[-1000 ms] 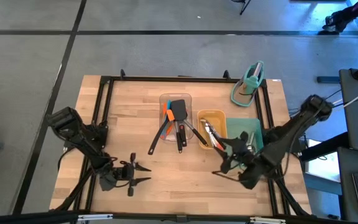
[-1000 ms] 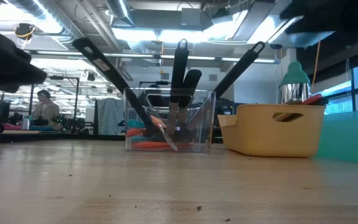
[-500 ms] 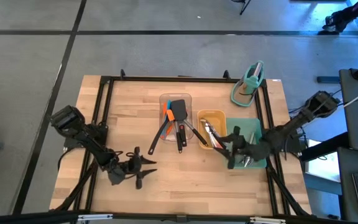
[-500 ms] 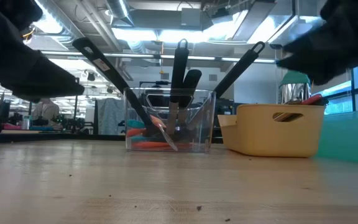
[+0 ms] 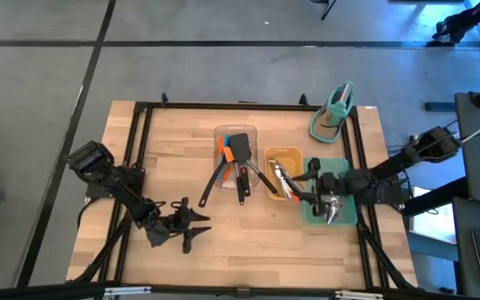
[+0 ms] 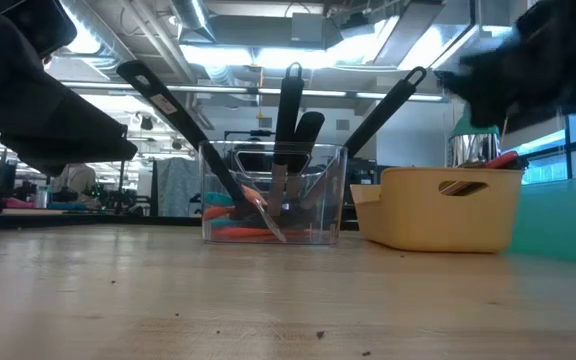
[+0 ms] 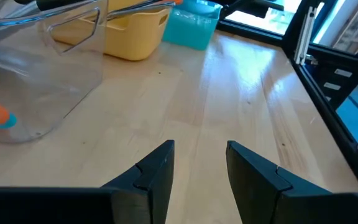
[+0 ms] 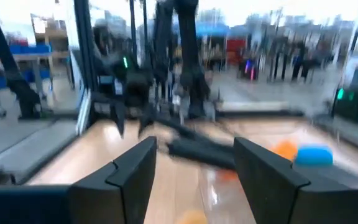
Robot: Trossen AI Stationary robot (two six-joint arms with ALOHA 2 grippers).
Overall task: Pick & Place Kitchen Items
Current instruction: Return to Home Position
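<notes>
Both grippers are hanging empty with their fingers parted. The left gripper [image 5: 194, 230] is hovering low over bare wood at the near left of the surface [image 5: 248, 246], fairly wide, with nothing between its fingers [image 7: 157, 171]. The right gripper [image 5: 301, 188] is sitting above the seam between the yellow bin [image 5: 283, 152] and the teal tray [image 5: 342, 168], likewise spread and carrying nothing.

The kitchen items [image 5: 238, 163] are looking sorted. Black turners and tongs are leaning out of the clear bin [image 5: 220, 133] with orange and blue pieces at its bottom, and shiny steel pieces are lying in the yellow bin. I am seeing no loose utensil on the wood, so I am judging the sorting finished and the arms due to go to rest.

That calls for the right arm lifting clear of the bin rims and the protruding handles before swinging off. The left has open wood all round it, but the black frame rail [image 5: 132, 158] is running close along its side, and the teal stand [image 5: 333, 112] is crowding the far right corner.
</notes>
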